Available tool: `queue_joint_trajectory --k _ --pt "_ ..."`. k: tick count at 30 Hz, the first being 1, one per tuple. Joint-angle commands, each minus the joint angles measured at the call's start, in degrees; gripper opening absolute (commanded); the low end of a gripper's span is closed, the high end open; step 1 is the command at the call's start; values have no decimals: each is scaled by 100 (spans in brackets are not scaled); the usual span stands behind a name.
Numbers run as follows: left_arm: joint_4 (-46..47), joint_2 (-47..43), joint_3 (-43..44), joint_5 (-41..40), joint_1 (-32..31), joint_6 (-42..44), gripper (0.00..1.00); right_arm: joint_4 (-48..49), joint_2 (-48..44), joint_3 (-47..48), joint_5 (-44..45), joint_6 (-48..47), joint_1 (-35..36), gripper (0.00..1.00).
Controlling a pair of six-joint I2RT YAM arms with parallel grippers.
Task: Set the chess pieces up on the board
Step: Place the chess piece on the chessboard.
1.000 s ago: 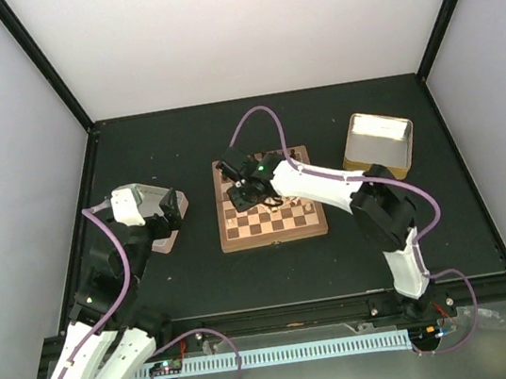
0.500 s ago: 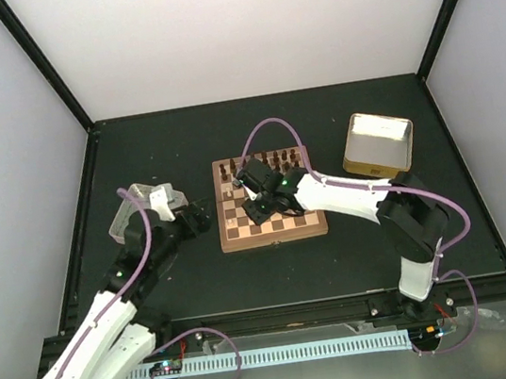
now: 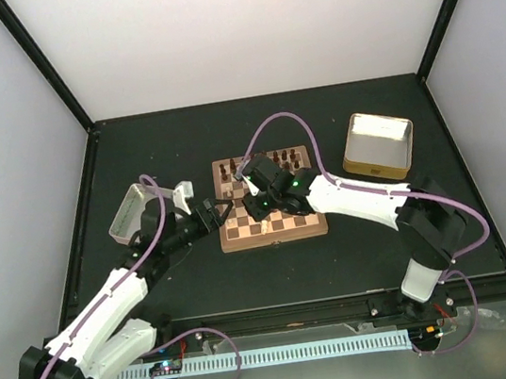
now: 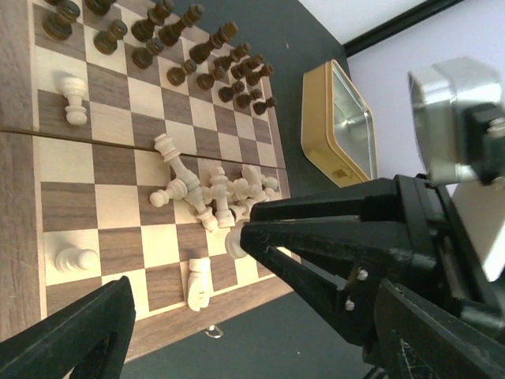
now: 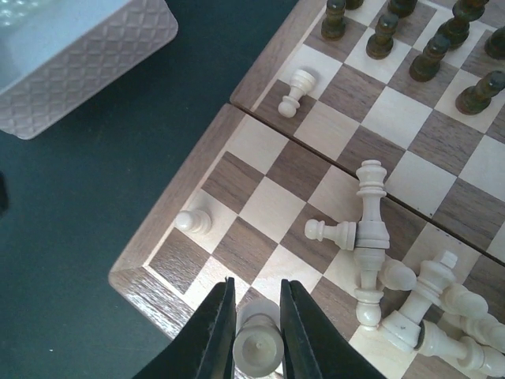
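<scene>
A grey tray (image 3: 124, 218) sits at the left of the dark bench. Beside it, the left end effector (image 3: 210, 211) hovers at the board's left rim, jaws spread wide and empty. The board (image 3: 274, 237) lies at the centre. Pale chess pieces (image 5: 371, 260) lie heaped toward its near edge. The right end effector (image 5: 257, 294) pinches one pale piece (image 5: 259, 347) over the board's near half, left of its middle. A gold tin (image 3: 375, 167) stands at the right.
</scene>
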Motion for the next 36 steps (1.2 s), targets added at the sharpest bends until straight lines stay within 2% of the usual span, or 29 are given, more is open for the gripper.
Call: queue_joint_trajectory --k 1,4,7,13,17,21,29,36 --pt "255 85 -113 279 36 -141 83 213 -217 -63 -6 378 -4 18" --pt "135 -2 -134 118 48 -69 82 142 -149 -90 -188 440 2 19" --pt "-249 -244 -43 -395 47 41 82 232 -79 -182 -320 414 107 19" --pt "-1031 -1061 134 -1726 55 226 82 275 291 -126 270 151 688 19" --pt "-1138 -1586 46 -2383 56 355 83 470 542 -116 489 136 959 19" --pt "-1229 -1888 16 -2589 55 425 83 704 765 -53 622 215 1043 19" --pt "-1471 -1931 101 -2729 65 416 84 1005 1160 205 1076 589 1045 19" --pt "-1747 -2234 135 -3173 65 376 84 1067 1363 275 1042 640 1037 20"
